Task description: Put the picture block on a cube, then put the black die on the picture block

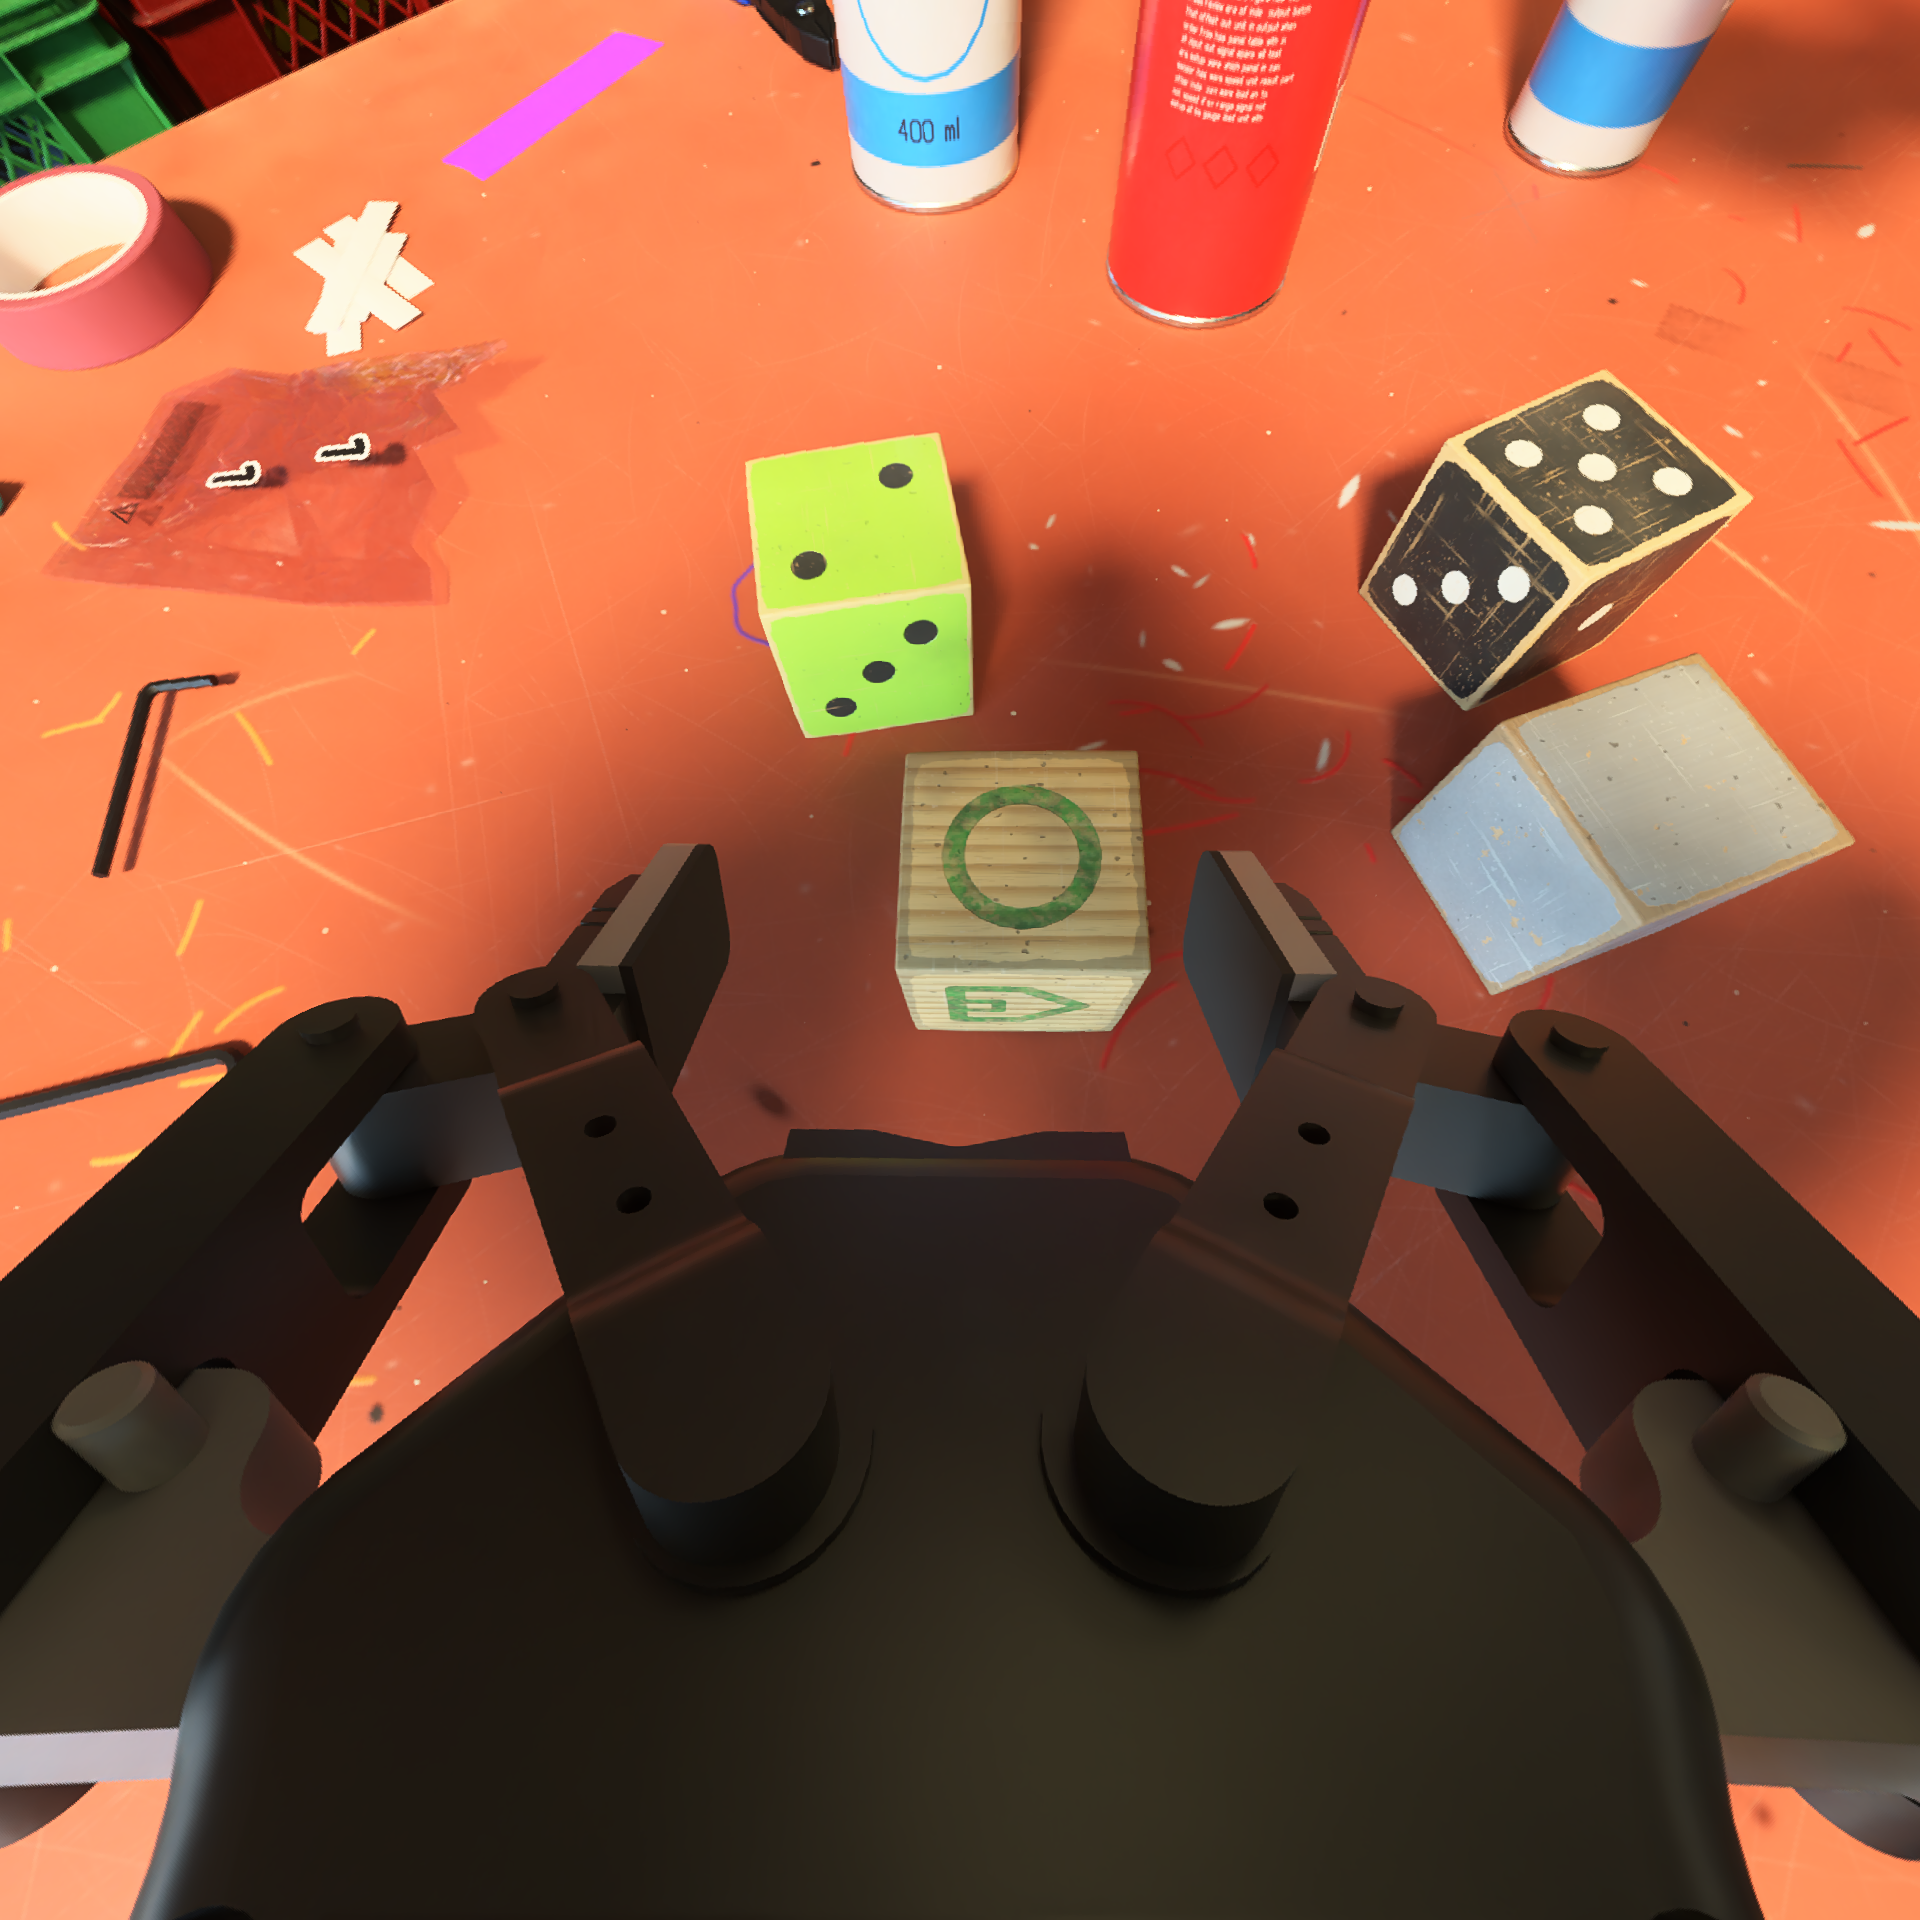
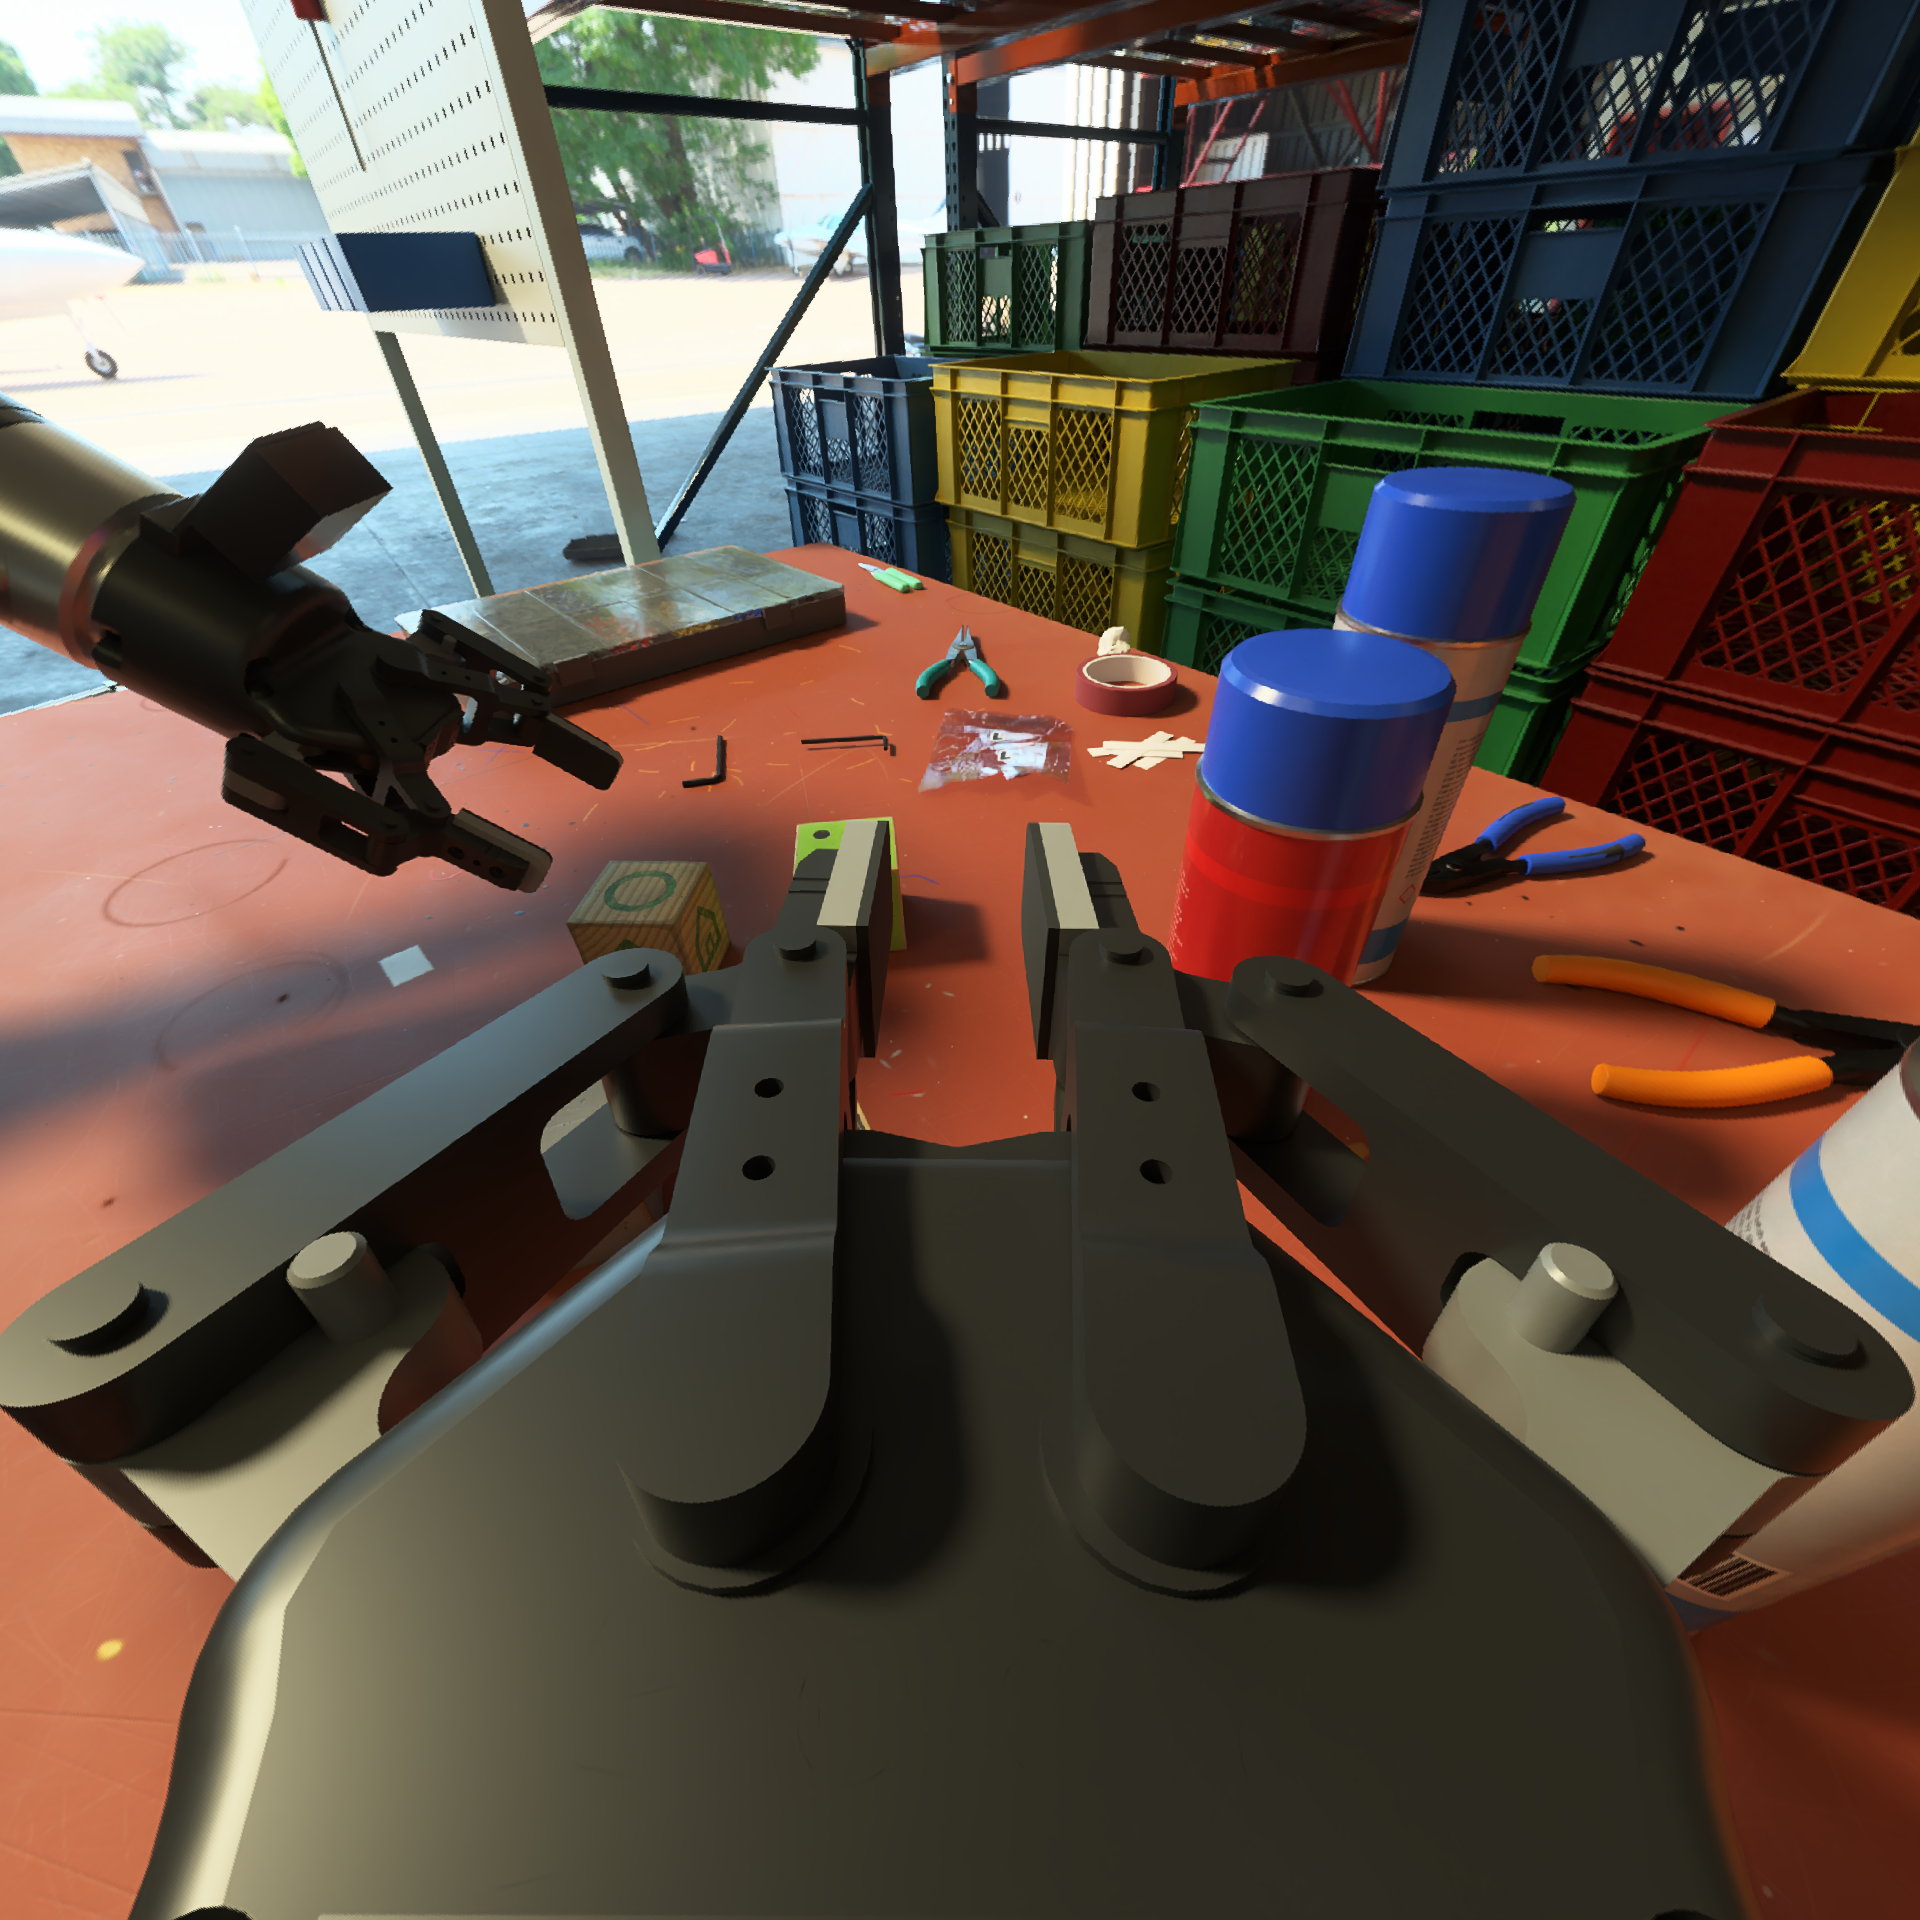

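Note:
The wooden picture block (image 1: 1023, 883) with a green ring on top sits on the orange table, in front of a lime green die (image 1: 862, 582). The black die (image 1: 1548, 530) and a pale blue-grey cube (image 1: 1621, 821) lie to the right, close together. My left gripper (image 1: 961, 914) is open and empty, hovering above the block without touching it. In the right wrist view my right gripper (image 2: 956, 883) is open and empty above the table. Its left finger partly hides the green die (image 2: 831, 836). The picture block (image 2: 644, 914) and left gripper (image 2: 561, 816) show at left.
Spray cans stand behind the dice: a white-blue one (image 1: 930, 104), a red one (image 1: 1216, 156), another white-blue one (image 1: 1610, 83). A tape roll (image 1: 83, 270), plastic bag (image 1: 270, 488) and hex key (image 1: 135, 769) lie left. Orange pliers (image 2: 1714, 1039), blue pliers (image 2: 1527, 852) and crates (image 2: 1403, 468) are at right.

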Robot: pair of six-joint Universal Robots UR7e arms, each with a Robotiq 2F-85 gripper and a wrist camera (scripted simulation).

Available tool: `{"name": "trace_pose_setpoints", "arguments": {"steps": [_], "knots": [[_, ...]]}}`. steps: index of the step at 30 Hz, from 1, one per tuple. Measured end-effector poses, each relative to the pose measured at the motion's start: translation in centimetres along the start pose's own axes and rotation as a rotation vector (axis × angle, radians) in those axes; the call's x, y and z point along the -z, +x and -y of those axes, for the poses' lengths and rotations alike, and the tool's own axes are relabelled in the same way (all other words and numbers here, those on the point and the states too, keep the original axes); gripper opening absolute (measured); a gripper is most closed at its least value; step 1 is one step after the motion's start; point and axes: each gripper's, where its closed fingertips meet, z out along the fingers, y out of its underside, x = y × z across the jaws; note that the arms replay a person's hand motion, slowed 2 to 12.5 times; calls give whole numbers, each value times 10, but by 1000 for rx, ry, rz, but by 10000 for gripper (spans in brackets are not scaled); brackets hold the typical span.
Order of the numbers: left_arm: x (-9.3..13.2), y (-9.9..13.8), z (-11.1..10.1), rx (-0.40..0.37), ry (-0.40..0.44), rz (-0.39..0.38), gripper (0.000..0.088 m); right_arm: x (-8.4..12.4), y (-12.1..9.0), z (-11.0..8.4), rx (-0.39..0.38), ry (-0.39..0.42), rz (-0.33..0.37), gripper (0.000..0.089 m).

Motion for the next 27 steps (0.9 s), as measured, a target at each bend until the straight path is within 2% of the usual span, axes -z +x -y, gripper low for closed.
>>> {"name": "trace_pose_setpoints", "arguments": {"steps": [12, 21, 27], "knots": [[-10, 9, -6, -28, -2, 46, 822, -3, 1, -10, -20, -43, 14, 271], [-16, 13, -11, -33, -24, 40, 811, -4, -5, -23, -30, -93, 64, 339], [-22, 16, -16, -20, -43, 26, 788, -4, -1, -32, -19, -117, 57, 343]]}}
